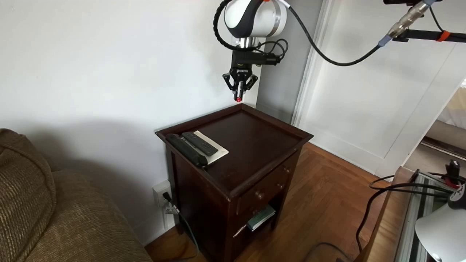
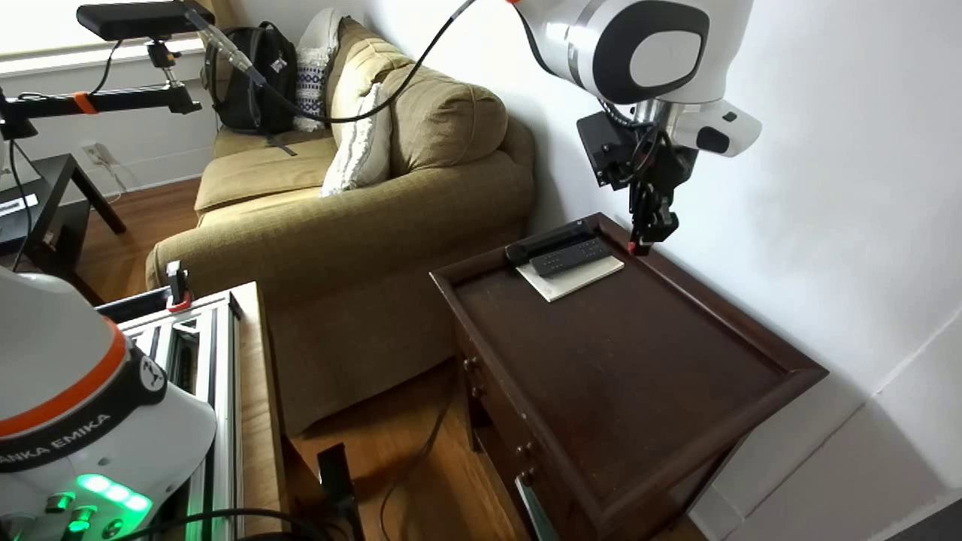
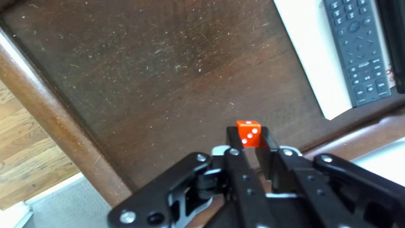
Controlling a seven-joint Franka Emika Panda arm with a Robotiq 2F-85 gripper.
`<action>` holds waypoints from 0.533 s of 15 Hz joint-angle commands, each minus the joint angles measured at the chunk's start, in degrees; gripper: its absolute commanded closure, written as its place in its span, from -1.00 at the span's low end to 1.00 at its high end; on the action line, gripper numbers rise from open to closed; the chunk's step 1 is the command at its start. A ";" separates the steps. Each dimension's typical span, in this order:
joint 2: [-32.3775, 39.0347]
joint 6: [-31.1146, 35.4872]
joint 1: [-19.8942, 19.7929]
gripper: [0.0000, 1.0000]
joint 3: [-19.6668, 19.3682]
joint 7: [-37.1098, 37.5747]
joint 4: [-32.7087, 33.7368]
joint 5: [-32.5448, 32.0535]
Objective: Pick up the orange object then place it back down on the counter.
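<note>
Wall (image 1: pixel 109 65), white and plain, runs behind the tan couch (image 2: pixel 361 218) and along one edge of the bench (image 1: pixel 262 142), a side table with drawers (image 1: pixel 269 183) whose square reddish-brown top has a raised rim (image 1: pixel 269 166). Over it hangs the white arm (image 2: pixel 661 45), ending in the hand (image 1: pixel 239 96), which points down near the wall. On the bench lie a pale flat pad (image 3: pixel 321 60), a long black device (image 1: pixel 185 150) by its edge, and a grey remote (image 3: pixel 357 53) resting on the pad. Smallest is the orange die (image 3: pixel 249 134), white-pipped, held aloft over the bench and touching nothing but the hand. The hand is narrow: its two fingers (image 3: pixel 233 136) press on opposite sides, right at the tips. I judge the pick done and the set-down left to do.

To do that well, keep the pinch steady and bring the die over flat wood first; in an exterior view it lines up with the wall-side rim (image 2: pixel 718 304), and the exact spot beneath it is hard to read. Choose a spot well apart from rim and pad, then come straight down, slowly. The die seems to poke slightly past the tips, so it should touch before they do; stop at that contact, without pressing. Part the fingers evenly and only a little, lest it tip, and rise straight up.
</note>
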 commanded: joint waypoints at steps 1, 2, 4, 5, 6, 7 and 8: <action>-5.74 2.63 1.17 0.91 -1.64 1.83 -5.90 -3.19; -6.77 2.45 1.16 0.91 -1.68 2.03 -6.51 -3.68; -8.34 2.74 1.18 0.91 -1.85 2.57 -7.77 -4.79; -9.04 2.49 1.25 0.91 -1.85 2.91 -8.15 -5.28; -9.53 2.56 1.21 0.36 -1.86 3.01 -8.66 -5.76; -9.94 2.10 1.19 0.13 -1.77 3.06 -8.84 -6.05; -10.35 1.99 1.17 0.00 -1.73 3.16 -9.16 -6.37</action>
